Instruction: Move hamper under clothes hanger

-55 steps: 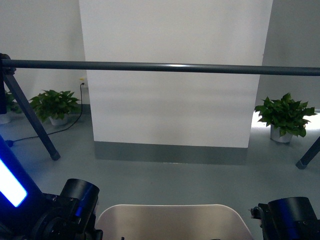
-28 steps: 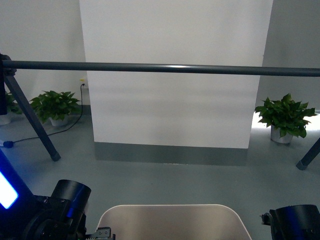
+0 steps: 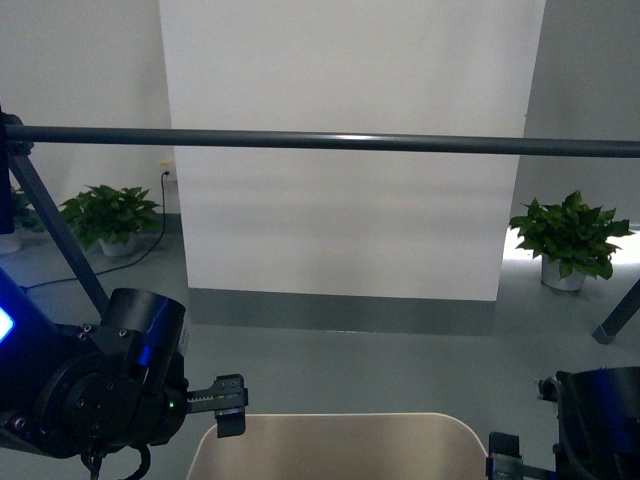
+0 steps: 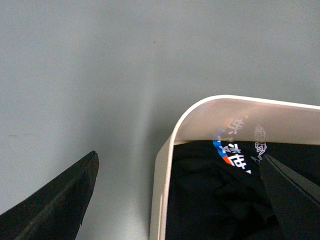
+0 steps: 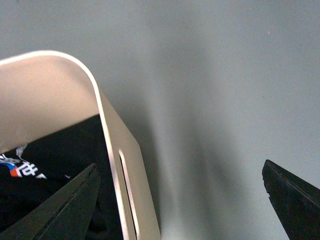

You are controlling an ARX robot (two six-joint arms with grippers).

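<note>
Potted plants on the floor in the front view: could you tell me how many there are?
2 clearly: one potted plant left of the white panel, another right of it. Leaves at the far left edge may belong to a third.

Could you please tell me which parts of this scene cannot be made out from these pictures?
- Hamper: the front view's lower edge cuts off all but its far rim.
- Clothes hanger: the right end of its bar leaves the front view, and its right leg is mostly cut off.
- Black garment inside the hamper: its print is partly hidden in the left wrist view.
- Right end effector: only part of it shows.
</note>
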